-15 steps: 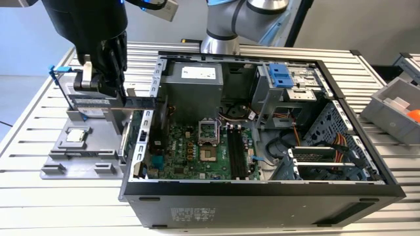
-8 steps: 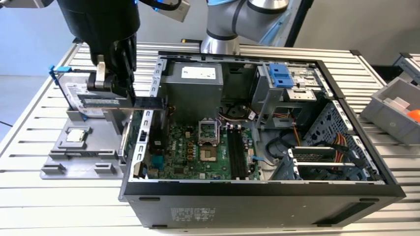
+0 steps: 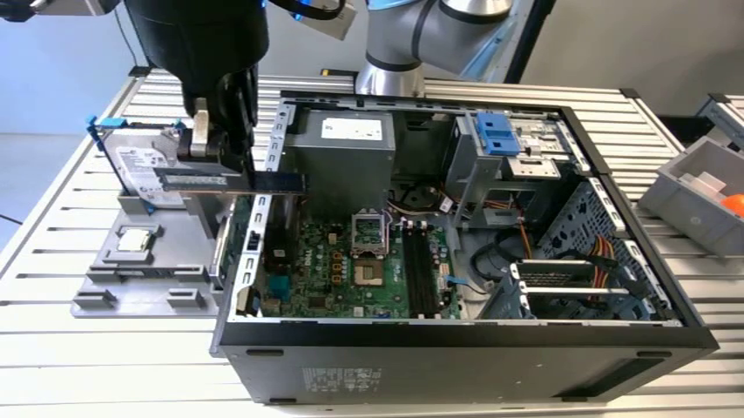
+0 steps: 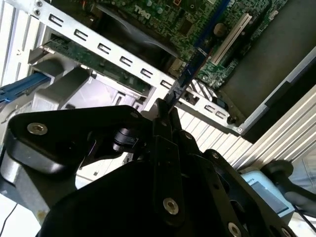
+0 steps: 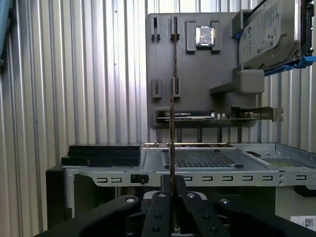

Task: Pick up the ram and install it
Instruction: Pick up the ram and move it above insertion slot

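The gripper (image 3: 221, 157) is pinching the ram (image 3: 239, 181) between its fingers, so the stick is hanging level just under the claw. It is hovering over the slotted wall of the open computer case (image 3: 465, 366), beside the grey holder tray (image 3: 139, 292). In both wrist views the ram is running edge-on straight out from the fingertips.

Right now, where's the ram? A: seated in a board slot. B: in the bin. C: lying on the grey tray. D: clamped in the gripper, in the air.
D: the gripper is shut on the ram, which hangs in the air at the case wall, not in a slot.
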`<state>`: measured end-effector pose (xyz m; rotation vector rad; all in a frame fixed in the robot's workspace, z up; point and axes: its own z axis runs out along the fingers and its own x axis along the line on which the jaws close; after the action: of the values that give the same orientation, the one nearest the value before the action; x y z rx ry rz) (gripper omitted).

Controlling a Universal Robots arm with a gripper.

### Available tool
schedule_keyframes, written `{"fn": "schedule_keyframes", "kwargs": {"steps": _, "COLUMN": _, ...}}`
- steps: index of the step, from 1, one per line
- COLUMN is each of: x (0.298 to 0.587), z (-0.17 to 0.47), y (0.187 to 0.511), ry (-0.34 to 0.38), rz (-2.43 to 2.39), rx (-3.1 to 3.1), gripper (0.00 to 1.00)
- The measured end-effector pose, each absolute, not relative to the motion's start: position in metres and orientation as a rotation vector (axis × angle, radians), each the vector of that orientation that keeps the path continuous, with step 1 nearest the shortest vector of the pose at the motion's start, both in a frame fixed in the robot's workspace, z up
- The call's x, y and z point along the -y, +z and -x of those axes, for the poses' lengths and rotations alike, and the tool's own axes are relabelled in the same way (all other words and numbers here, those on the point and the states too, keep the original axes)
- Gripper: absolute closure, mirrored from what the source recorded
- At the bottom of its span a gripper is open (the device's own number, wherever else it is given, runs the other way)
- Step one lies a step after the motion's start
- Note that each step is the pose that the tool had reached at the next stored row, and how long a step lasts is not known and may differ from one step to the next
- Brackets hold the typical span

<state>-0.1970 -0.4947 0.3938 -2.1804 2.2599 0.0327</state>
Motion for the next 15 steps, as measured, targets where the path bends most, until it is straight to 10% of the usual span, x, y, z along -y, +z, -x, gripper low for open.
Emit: {"fn": "schedule_keyframes", "kwargs": {"steps": 15, "x": 0.495, "z": 0.166, "y": 0.394, "ry": 0.033, "rz": 2.180, "rx": -2.260, "gripper": 1.00}}
